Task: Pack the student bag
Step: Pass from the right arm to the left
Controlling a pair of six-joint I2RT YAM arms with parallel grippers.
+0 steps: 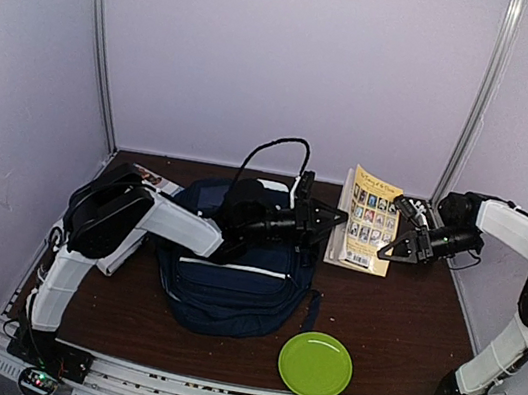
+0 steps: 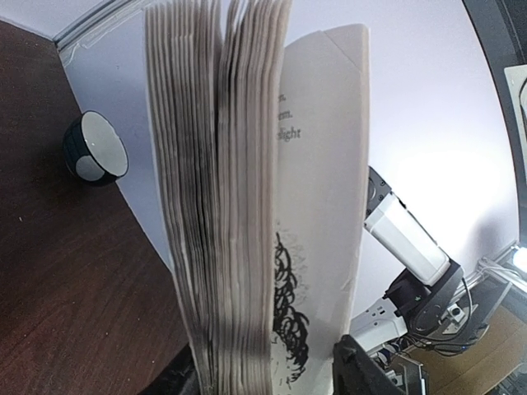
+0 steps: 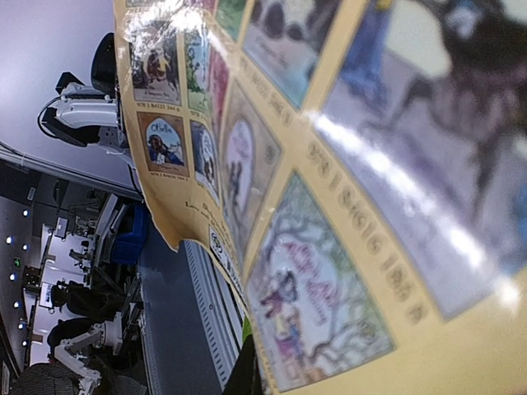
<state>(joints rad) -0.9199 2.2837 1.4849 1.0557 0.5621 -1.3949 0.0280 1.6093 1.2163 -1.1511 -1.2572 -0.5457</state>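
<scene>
The navy student bag [image 1: 229,283] lies on the table's middle, its white stripe facing the front. A yellow-covered book [image 1: 370,220] stands tilted to the right of the bag. My left gripper [image 1: 334,217] reaches over the bag and is open at the book's left edge. In the left wrist view the fanned pages [image 2: 239,206] sit between the dark fingers [image 2: 362,370]. My right gripper [image 1: 396,242] is shut on the book's right edge. The picture cover [image 3: 354,206] fills the right wrist view, with one finger [image 3: 251,370] beside it.
A green plate [image 1: 315,364] lies near the front edge, right of the bag. A dark mug with a white inside [image 2: 97,148] sits on the table by the back wall. A flat printed item [image 1: 154,177] lies behind the left arm. A black cable [image 1: 272,148] loops above the bag.
</scene>
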